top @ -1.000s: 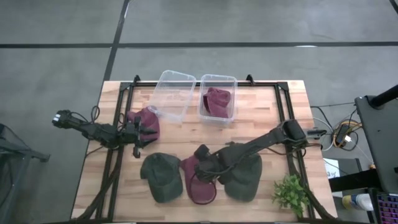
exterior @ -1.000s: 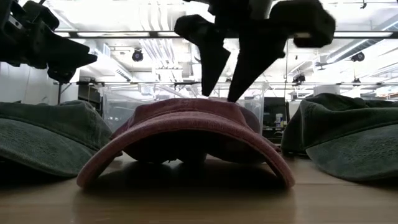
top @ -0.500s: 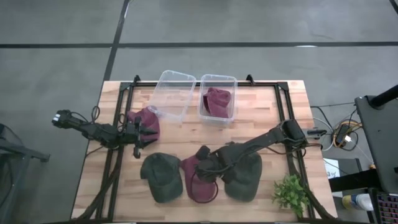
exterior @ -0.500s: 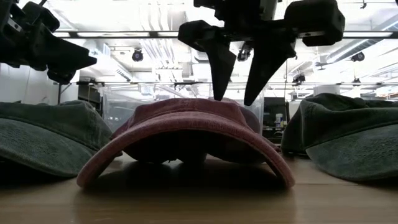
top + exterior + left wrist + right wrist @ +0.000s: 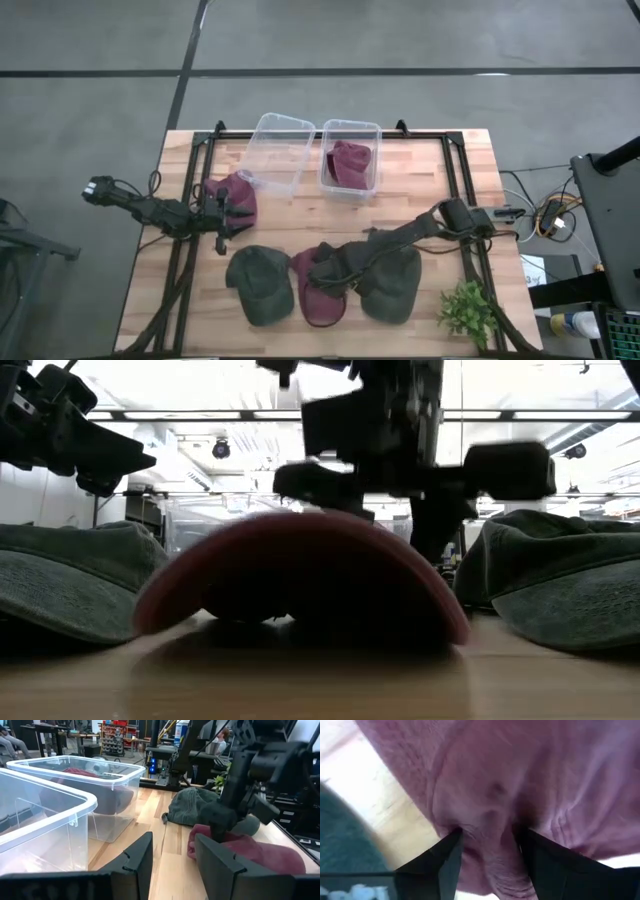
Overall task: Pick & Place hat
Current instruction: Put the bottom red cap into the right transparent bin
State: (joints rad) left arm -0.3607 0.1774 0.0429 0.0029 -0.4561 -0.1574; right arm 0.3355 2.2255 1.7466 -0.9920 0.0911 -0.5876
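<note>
As the right gripper presses down into the maroon hat at lower centre of the high view, between two green hats, we're right at the grasp. Its jaws are spread, fingertips dug into the crown with a fold of fabric bunched between them, not yet pinched. Next call, I'd say: squeeze on that fold, then lift clear and carry it to the clear bins at upper centre, where another maroon hat already lies. Over at centre left, the left gripper waits, jaws parted and holding nothing, beside a maroon hat.
</note>
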